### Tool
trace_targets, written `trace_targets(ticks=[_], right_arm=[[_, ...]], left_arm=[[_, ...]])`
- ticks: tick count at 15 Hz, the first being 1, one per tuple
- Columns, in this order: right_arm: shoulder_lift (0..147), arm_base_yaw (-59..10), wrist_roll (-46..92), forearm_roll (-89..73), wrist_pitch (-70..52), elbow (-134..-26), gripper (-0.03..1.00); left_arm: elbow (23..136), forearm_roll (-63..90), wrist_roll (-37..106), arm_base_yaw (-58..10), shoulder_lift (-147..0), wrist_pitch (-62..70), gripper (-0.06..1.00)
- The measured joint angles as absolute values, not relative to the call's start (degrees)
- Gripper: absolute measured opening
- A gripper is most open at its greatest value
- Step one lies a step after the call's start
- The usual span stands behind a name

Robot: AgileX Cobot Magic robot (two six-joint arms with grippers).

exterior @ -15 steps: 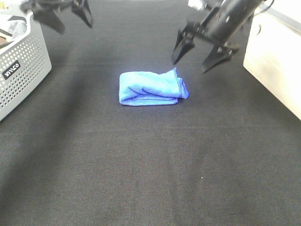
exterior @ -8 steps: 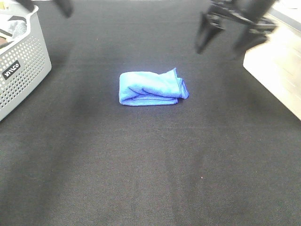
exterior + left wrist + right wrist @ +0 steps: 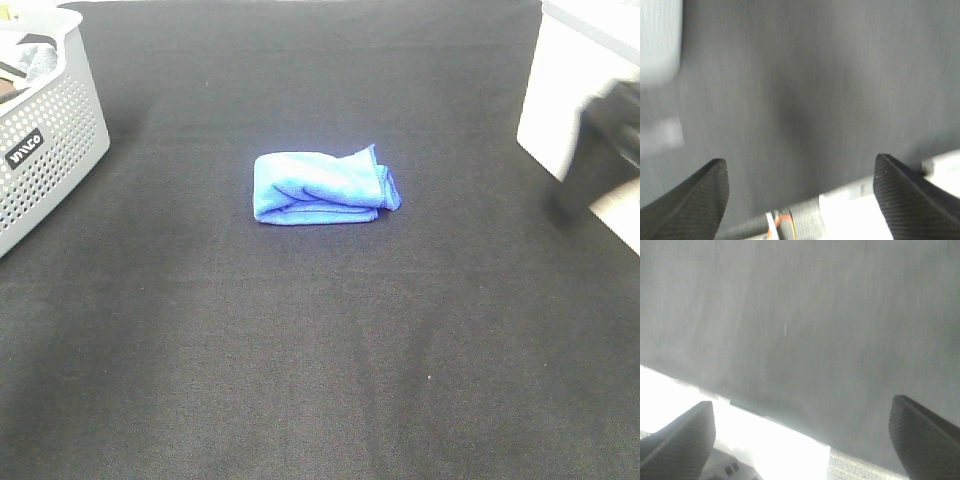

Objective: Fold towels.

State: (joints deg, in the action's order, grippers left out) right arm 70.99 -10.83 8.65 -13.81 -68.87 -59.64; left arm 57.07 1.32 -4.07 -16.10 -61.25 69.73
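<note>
The blue towel (image 3: pixel 323 186) lies folded into a compact bundle on the black table cover, slightly above the middle in the exterior view. Nothing touches it. My right arm shows only as a dark blur (image 3: pixel 600 150) at the right edge, far from the towel. The left arm is outside the exterior view. In the left wrist view my left gripper (image 3: pixel 797 165) stands open over bare black cloth, with nothing between its fingers. The right gripper (image 3: pixel 801 402) is likewise open and empty in the right wrist view.
A grey perforated basket (image 3: pixel 55 135) with cloth inside stands at the far left. A white box (image 3: pixel 550 100) sits at the back right, beside the blurred right arm. Black cloth (image 3: pixel 320 350) covers the table.
Both arms have drawn back from the towel: the left one left the view at the top left, the right one swung out to the right edge. The towel has not moved.
</note>
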Motion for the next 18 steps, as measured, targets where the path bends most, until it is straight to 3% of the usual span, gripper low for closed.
trace_targets(ticks=[4,9,18], right_arm=[[51.34,-10.83,8.48,-11.97,-66.92,-46.01,0.88],[25.78,-10.83,8.48,-6.82,-61.54,-31.51,0.88],[13.46,-10.83,8.37,-5.67,-61.25,-29.28,0.88]], left_arm=[[40.11,1.32,-4.18,-16.10,-35.81,70.07,0.76],[31.40,0.63,-2.81,-16.10,-7.05,69.33,0.76],[28.71,1.38,4.24,-16.10,-1.49,60.68,0.76]])
